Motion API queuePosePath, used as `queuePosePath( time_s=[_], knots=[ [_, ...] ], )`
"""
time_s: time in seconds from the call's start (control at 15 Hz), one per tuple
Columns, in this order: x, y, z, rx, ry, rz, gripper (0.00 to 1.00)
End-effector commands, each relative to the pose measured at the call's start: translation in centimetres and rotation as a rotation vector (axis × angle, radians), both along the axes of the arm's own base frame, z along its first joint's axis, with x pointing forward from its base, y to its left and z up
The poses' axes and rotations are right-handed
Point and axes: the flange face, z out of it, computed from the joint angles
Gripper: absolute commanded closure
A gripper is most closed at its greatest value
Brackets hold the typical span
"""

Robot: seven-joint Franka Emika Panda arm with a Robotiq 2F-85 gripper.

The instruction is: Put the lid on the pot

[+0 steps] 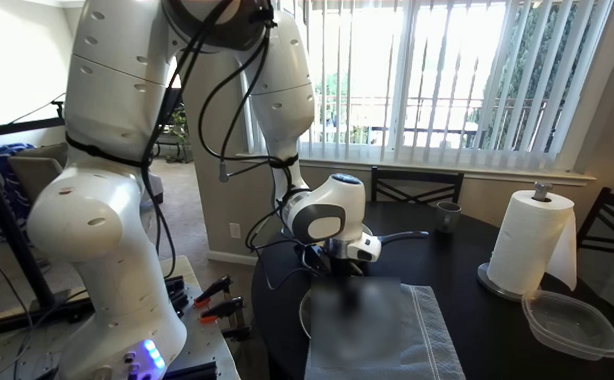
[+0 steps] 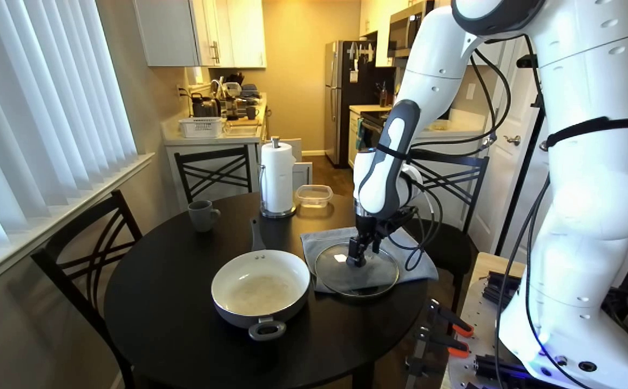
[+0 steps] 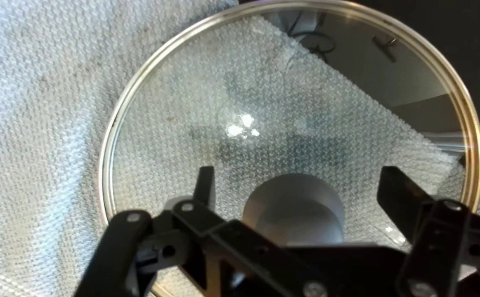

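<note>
In the wrist view's lower middle, the knob [image 3: 293, 206] of the lid [image 3: 289, 123] shows between spread fingers [image 3: 400, 192]; best to close squarely, then lift level.

You have bright daylight behind white vertical blinds [image 2: 49, 97] on a wide window [image 1: 370, 74], set in a beige wall [image 1: 225, 184]. Black cross-backed chairs [image 1: 417, 178] stand around your round black table [image 2: 165, 302]; beyond, in an exterior view, a warmly lit yellow wall [image 2: 294, 92] shows between white cabinets [image 2: 246, 32] and a tall steel-fronted refrigerator [image 2: 333, 105], above a brown floor [image 2: 329, 178].
</note>
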Motion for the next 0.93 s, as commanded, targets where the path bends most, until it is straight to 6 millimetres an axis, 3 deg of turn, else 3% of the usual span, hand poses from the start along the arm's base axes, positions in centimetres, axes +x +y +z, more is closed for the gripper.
queuePosePath(
  time_s=[0.0, 0.47, 0.87],
  knots=[
    [0.3, -0.4, 0.2, 0.055, -0.033, 0.023, 0.0],
    [2.6, -2.1, 0.3, 0.035, -0.034, -0.009, 0.0],
    [4.5, -2.0, -1.4, 0.057, 0.014, 0.01, 0.0]
  ],
)
